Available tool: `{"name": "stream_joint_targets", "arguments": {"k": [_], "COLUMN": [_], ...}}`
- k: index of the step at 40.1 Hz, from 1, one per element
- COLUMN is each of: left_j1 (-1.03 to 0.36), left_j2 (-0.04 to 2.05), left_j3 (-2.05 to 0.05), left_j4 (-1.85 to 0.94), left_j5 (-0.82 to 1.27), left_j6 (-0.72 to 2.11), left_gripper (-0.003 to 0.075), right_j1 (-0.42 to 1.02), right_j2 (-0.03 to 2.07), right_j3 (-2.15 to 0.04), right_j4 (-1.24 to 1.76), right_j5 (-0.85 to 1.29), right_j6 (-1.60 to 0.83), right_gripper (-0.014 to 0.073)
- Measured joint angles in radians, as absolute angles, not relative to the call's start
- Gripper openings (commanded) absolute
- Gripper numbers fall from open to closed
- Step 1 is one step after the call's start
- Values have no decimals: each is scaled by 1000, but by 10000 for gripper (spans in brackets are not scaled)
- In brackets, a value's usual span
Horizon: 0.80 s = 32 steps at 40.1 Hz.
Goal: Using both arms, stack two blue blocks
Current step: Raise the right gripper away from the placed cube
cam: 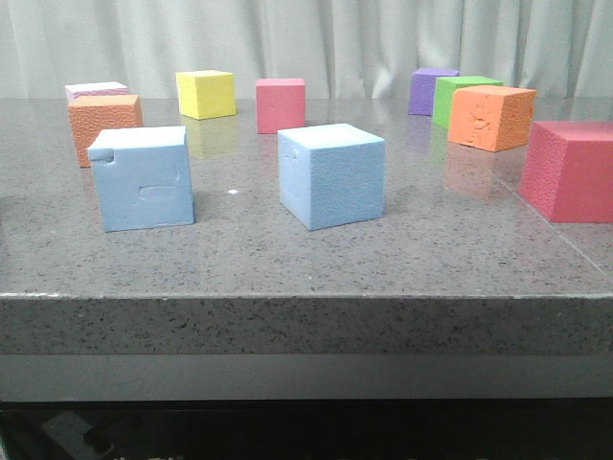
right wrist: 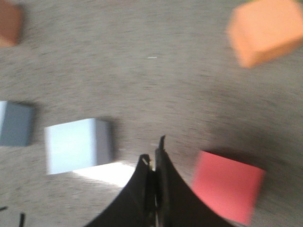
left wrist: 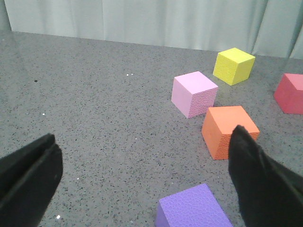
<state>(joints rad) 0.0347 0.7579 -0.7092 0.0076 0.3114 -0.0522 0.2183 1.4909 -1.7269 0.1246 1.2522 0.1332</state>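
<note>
My right wrist view is smeared with blur, so block edges there are soft, and neither of my grippers shows in the front view. My right gripper [right wrist: 154,163] has its fingers pressed together, holding nothing. My left gripper [left wrist: 142,182] stands wide apart, empty, its fingertips both in view in its wrist picture. On the grey table [cam: 402,259], the notched blue block [cam: 142,178] sits at nine o'clock of the plain blue block [cam: 332,174], near but apart.

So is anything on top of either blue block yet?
No. The notched blue block and plain blue block both sit on the table with bare tops, apart. Their undersides are hidden.
</note>
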Motion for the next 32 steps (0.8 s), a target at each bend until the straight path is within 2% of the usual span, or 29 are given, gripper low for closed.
{"name": "stream_joint_targets", "arguments": {"k": [10,32], "left_j1": [35,35], "left_j2": [758,758], "left_j3": [-709,-709], "left_j4": [8,8], "left_j5": [311,311], "left_j6": [-52,-52], "left_gripper": [692,692], "right_j1": [111,110], "right_j2": [1254,631], "right_j3": [-1456,-690], "right_j4": [35,20], "right_j5": [1179,600], "right_j6": [132,132], "right_gripper": [-69,-69]}}
